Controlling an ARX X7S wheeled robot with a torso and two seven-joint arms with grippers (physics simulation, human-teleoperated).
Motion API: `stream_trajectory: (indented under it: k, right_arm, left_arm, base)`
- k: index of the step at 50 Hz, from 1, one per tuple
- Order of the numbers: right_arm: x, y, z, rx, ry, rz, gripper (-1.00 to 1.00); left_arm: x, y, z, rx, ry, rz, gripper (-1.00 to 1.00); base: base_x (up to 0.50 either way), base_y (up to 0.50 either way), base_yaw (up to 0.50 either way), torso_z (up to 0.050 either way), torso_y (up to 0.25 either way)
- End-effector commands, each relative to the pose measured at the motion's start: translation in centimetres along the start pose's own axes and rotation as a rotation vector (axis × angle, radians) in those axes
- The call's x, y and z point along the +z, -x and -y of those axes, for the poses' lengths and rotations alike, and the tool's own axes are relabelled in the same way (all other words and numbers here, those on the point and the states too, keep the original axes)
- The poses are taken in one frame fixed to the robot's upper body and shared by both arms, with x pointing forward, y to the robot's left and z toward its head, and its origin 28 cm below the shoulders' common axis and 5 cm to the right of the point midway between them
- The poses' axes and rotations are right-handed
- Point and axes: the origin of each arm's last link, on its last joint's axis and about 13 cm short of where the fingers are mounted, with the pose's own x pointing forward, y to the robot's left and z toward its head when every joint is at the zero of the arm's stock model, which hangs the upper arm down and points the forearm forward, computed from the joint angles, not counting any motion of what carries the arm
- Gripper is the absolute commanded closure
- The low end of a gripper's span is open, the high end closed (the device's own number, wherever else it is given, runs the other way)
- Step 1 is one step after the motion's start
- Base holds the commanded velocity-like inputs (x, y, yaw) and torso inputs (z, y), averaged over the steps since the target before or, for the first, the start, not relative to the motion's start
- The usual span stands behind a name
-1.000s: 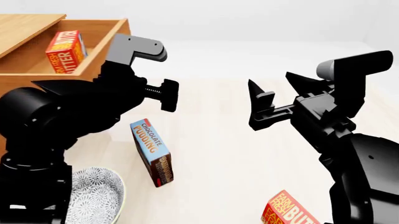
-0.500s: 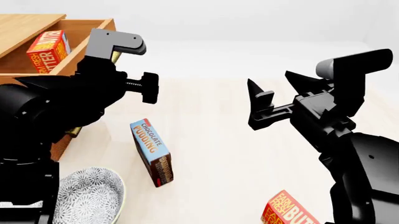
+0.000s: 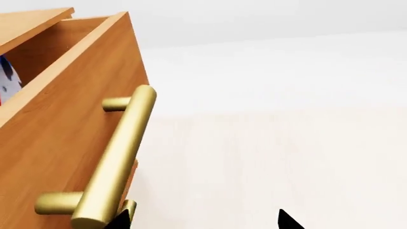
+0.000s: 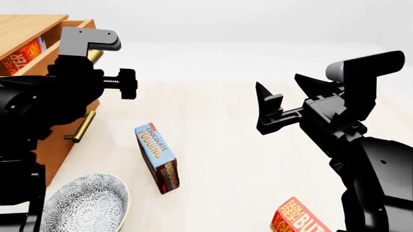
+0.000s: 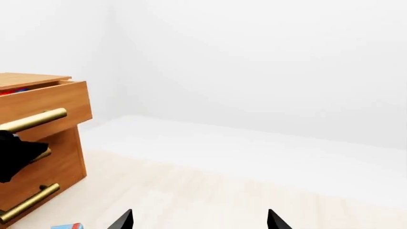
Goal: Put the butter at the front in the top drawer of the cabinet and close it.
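Observation:
The wooden cabinet (image 4: 26, 26) stands at the far left with its top drawer (image 4: 55, 48) still out a little. One butter (image 4: 19, 57) lies inside it; its blue-and-white end (image 3: 6, 78) shows in the left wrist view. A second, alike butter (image 4: 300, 218) lies on the floor at the near right. My left gripper (image 4: 125, 84) (image 3: 203, 222) is open in front of the drawer front (image 3: 57, 133), one fingertip (image 3: 119, 220) close by the brass handle (image 3: 117, 152). My right gripper (image 4: 268, 108) (image 5: 200, 220) hangs open and empty over the floor.
A blue chocolate pudding box (image 4: 158, 157) lies on the floor in the middle. A patterned bowl (image 4: 90, 203) sits at the near left. The lower drawers are shut, with brass handles (image 4: 81, 126) (image 5: 28, 202). The cabinet (image 5: 57, 157) also shows in the right wrist view.
The top drawer has slid back into the cabinet, and my left arm has moved left along with its front. The right arm and the boxes on the floor stayed put.

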Motion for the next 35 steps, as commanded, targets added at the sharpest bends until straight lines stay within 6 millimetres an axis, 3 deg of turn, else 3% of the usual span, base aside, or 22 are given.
stream_trajectory:
  k: [1,25,35]
  right_arm:
    - [-0.1,-0.1,0.1,0.0,0.0,-0.003,-1.0]
    - [-0.1,0.0,0.0,-0.001,0.002,-0.003,-1.0]
    - [0.2,0.0,-0.2,0.002,0.013,0.0,-1.0]
  left_arm:
    - [-0.4,-0.4,-2.4,0.139,0.02,-0.024,-1.0]
    - [-0.9,-0.8,-8.6,0.437,0.169,-0.073,-1.0]
    - [-0.6,-0.2,-8.7,0.441,0.18,-0.046,-1.0]
  base:
    - [0.0,0.0,0.0,0.0,0.0]
    - [0.0,0.0,0.0,0.0,0.0]
    - [0.0,0.0,0.0,0.0,0.0]
